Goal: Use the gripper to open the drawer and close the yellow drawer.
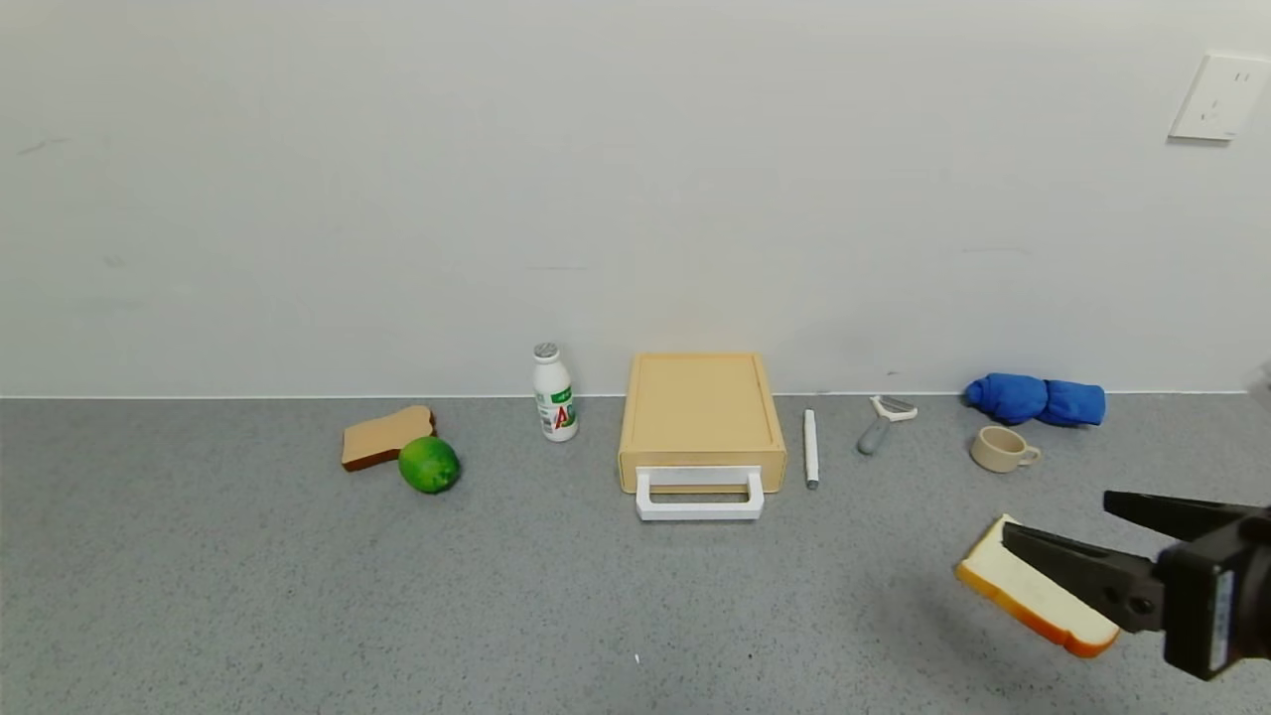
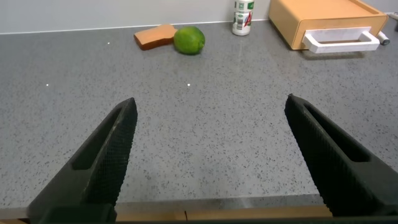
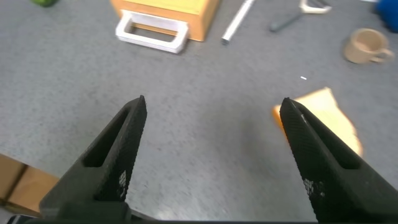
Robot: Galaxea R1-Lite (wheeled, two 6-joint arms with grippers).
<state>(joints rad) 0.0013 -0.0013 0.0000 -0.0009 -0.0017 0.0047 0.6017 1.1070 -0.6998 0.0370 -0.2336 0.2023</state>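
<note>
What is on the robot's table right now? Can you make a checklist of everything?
Surface: grey speckled table, against a white wall.
Job's things: yellow drawer shut in its box, white handle facing the robot.
Clutter: bottle, lime touching a brown bread slice, white pen, peeler, cup, blue cloth, white bread slice.
Grippers: right tool open, over the white bread slice; left tool open, above bare table.
Cables: nothing seen.
Surroundings: wall socket.

Bottle [image 1: 554, 391] left of drawer [image 1: 701, 421]
</note>
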